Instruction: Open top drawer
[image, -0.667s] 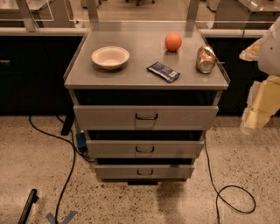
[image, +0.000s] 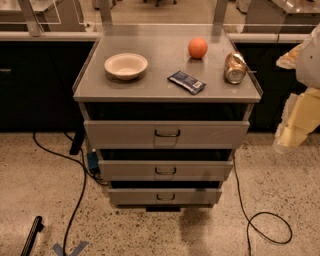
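1. A black cable (image: 75, 200) trails over the speckled floor at the left of the grey metal drawer cabinet (image: 90, 70), and a small blue object (image: 93, 162) sits by the cabinet's lower left side.
2. A shallow cream bowl (image: 126, 65) stands upright on the left part of the grey counter (image: 150, 45), well apart from the other things there.
3. The top drawer (image: 120, 135), the widest and tallest grey metal front of three, sits directly under the counter with a dark gap above it. Its small dark wire handle (image: 167, 133) is at the centre of the front, and nothing touches it.
4. Two shorter grey drawer fronts (image: 125, 171) lie below it, each with a like handle.
5. A flat dark blue packet (image: 186, 81) lies near the counter's front edge, right of the bowl.
6. A round orange fruit (image: 198, 48) rests behind the packet, apart from it.
7. A metal can (image: 235, 67) lies on its side near the counter's right edge, its round end facing the front.
8. The cream-coloured hand (image: 292, 130) hangs at the far right, beside the cabinet above counter height and well apart from the handle. It is open.
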